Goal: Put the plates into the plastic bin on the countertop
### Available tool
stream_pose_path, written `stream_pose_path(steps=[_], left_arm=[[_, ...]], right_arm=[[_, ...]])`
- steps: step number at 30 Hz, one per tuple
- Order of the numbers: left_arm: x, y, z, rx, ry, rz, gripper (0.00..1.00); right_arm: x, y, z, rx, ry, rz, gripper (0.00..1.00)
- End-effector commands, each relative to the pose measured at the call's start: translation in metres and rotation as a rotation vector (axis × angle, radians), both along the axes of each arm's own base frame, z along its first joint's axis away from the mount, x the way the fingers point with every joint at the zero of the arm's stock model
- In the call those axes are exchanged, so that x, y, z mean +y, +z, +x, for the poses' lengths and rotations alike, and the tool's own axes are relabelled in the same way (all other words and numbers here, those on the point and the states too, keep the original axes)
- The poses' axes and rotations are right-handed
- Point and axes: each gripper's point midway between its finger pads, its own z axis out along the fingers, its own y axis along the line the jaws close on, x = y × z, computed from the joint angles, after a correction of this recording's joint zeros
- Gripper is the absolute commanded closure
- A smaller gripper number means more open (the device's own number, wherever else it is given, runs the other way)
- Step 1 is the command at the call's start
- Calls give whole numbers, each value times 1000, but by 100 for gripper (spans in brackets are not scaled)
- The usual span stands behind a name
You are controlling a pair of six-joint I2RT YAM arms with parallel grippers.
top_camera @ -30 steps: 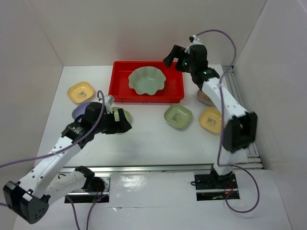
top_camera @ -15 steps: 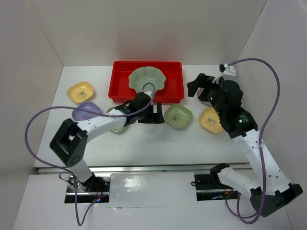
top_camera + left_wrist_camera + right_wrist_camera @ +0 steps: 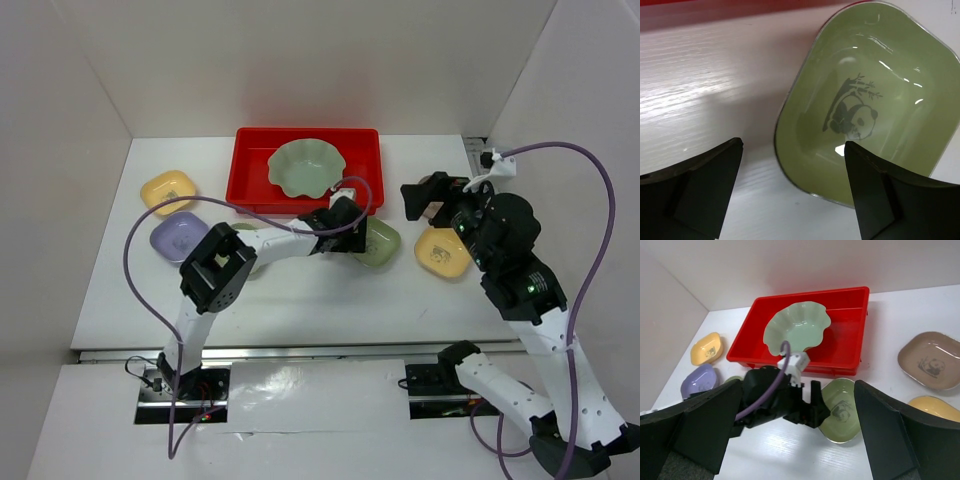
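The left gripper (image 3: 795, 195) gapes wide over a green dish (image 3: 865, 100), gripping nothing. The right gripper (image 3: 425, 193) hangs open, empty.

A robot lab booth: white walls (image 3: 300, 60) box in a white table (image 3: 330, 300), left arm (image 3: 215, 278) and right arm (image 3: 520, 280) bolted to a metal rail (image 3: 330, 352), cables (image 3: 125, 258) trailing.
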Motion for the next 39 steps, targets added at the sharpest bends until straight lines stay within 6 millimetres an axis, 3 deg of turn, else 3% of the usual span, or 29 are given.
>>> stream_pose_path(steps=[1, 3, 4, 5, 9, 10, 11, 16, 17, 18, 19, 21, 22, 24, 25, 26, 27, 28, 29, 30, 32, 33, 34, 35, 36, 38, 39], left_arm=[[-5, -5, 12, -30, 38, 40, 7], [-10, -10, 7, -15, 30, 35, 18], [-9, -13, 5, -5, 40, 34, 37], [-11, -9, 1, -8, 31, 30, 47], [4, -25, -8, 16, 61, 67, 73], [4, -25, -8, 16, 61, 68, 83], [6, -25, -10, 18, 61, 70, 99], [16, -7, -46, 5, 14, 132, 100], [7, 23, -55, -32, -17, 96, 100], [8, 33, -63, -34, -29, 94, 100], [19, 42, -65, -41, -12, 122, 100], [16, 92, -66, -103, -15, 69, 100], [28, 104, -66, -115, 12, 107, 100], [44, 131, -55, -138, 65, 135, 100], [45, 160, -42, -179, 120, 112, 100], [57, 174, -30, -171, 166, 123, 100], [68, 164, -27, -143, 183, 162, 100], [74, 181, -13, -167, 219, 144, 100], [80, 182, -5, -151, 244, 135, 100], [100, 183, 12, -140, 297, 137, 100], [112, 181, 35, -121, 335, 113, 100], [133, 180, 55, -119, 392, 105, 100], [139, 186, 70, -143, 423, 82, 100], [142, 174, 84, -124, 433, 74, 100], [161, 172, 101, -125, 477, 62, 100], [164, 164, 131, -147, 490, 18, 100], [175, 161, 145, -155, 504, 8, 100]], right_arm=[[8, 8, -5, -33, 48, 10, 0], [8, 8, -5, -33, 48, 10, 0], [8, 8, -5, -33, 48, 10, 0], [8, 8, -5, -33, 48, 10, 0], [6, 9, -9, -39, 47, 23, 0], [6, 9, -9, -39, 47, 23, 0], [7, 14, -13, -56, 56, 40, 0], [4, 14, -15, -54, 44, 39, 0], [4, 14, -15, -54, 44, 38, 0], [2, 11, -14, -45, 34, 34, 0], [2, 12, -15, -43, 34, 43, 0], [-3, 20, -18, -70, 14, 67, 0], [-2, 24, -18, -84, 14, 73, 0], [-3, 29, -20, -101, 14, 90, 0], [-3, 29, -20, -99, 14, 99, 0], [-3, 32, -20, -107, 14, 103, 0], [-3, 32, -20, -107, 14, 103, 0], [-1, 32, -21, -104, 24, 112, 0], [-1, 32, -21, -104, 25, 112, 0], [-1, 32, -21, -104, 25, 112, 0], [-3, 37, -22, -119, 11, 128, 0], [-5, 45, -25, -149, 12, 141, 0], [-7, 43, -26, -149, 2, 141, 0], [-10, 45, -25, -163, -12, 138, 0], [-9, 41, -23, -153, -12, 133, 0], [-9, 39, -22, -158, -12, 122, 0], [-9, 39, -22, -158, -12, 122, 0]])
